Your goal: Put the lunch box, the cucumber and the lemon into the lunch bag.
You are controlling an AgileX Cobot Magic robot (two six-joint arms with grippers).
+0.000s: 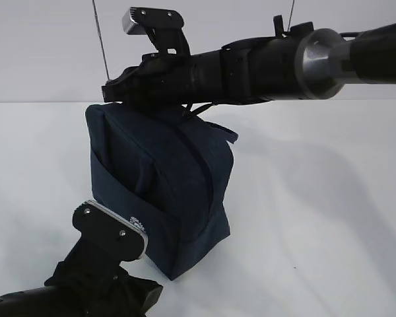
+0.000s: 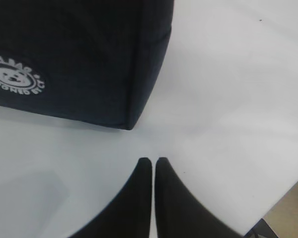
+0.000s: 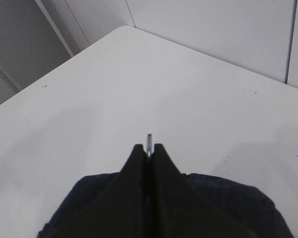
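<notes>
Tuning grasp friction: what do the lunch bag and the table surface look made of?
Lunch bag: dark navy woven fabric, matte, going by its soft sagging sides, stitched seams and white printed logo. Table: smooth white hard top, laminate or painted board by the look, with a faint sheen and soft shadows; which one cannot be told.
</notes>
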